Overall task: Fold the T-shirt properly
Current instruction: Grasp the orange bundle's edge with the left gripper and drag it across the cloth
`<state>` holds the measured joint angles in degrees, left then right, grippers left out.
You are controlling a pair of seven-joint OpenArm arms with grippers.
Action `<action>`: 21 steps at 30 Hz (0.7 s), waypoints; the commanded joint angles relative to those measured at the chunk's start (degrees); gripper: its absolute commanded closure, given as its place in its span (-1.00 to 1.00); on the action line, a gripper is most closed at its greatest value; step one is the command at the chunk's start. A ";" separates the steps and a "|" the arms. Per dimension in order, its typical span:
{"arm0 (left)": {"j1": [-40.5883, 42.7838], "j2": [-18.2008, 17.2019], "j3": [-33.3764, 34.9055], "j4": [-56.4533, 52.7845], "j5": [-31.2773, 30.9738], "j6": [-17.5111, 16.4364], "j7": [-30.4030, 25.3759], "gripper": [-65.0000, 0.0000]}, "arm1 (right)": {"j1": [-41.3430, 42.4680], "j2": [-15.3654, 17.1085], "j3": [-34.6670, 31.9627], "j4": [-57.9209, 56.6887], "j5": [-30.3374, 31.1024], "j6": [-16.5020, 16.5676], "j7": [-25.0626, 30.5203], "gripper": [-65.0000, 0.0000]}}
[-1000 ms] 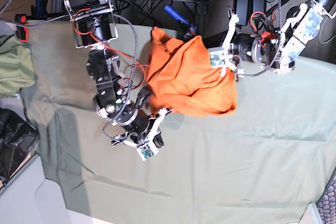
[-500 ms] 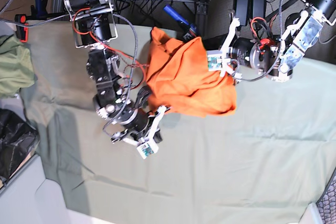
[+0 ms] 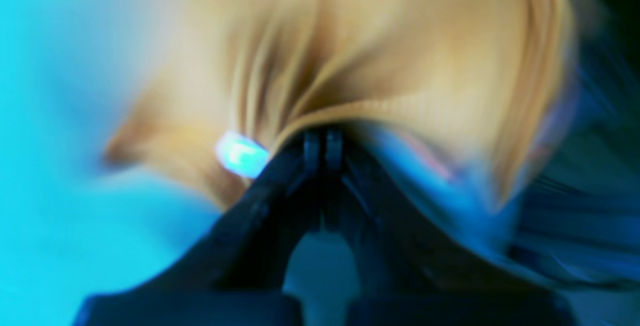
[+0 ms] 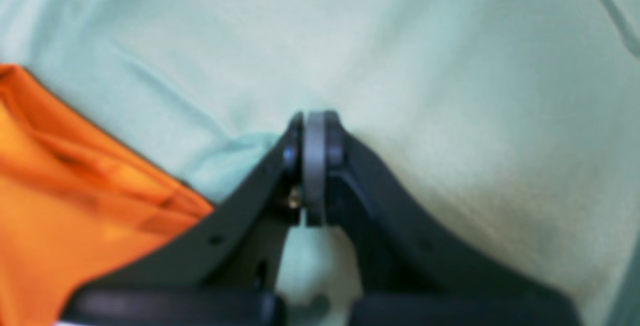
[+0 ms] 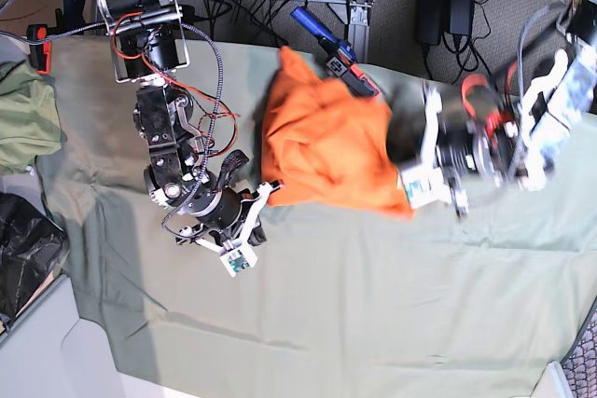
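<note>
On the pale green cloth (image 5: 373,305), toward twelve o'clock, T-shirt (image 5: 326,146) lies bunched. Left claw (image 3: 322,139) clenched on its edge; right claw (image 4: 314,131) clenched, empty, at its seven o'clock. Spreading step; next needs a second corner grasped.

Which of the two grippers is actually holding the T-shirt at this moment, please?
The left gripper: its jaws pinch the orange T-shirt. The right gripper is shut on nothing, over the sage cloth.

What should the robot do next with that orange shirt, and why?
Probably draw the left gripper outward to spread the T-shirt: it is shut on one edge, the shirt lies bunched on the green cloth, and the right gripper is shut, holding nothing.
</note>
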<state>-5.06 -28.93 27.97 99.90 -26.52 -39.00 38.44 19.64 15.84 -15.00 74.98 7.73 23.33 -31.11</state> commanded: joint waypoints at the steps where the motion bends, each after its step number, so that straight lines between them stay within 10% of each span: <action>1: 1.07 0.15 0.42 1.27 -2.01 -1.00 -0.26 1.00 | 1.42 0.52 0.35 0.87 0.44 4.07 1.29 1.00; 21: 1.62 -1.46 0.42 2.10 -9.55 -1.00 2.99 1.00 | 1.46 0.52 0.35 0.87 0.20 4.07 1.55 1.00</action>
<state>-2.42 -29.98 28.82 100.97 -35.11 -39.44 42.48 19.64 16.05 -15.00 74.98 7.70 23.33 -31.05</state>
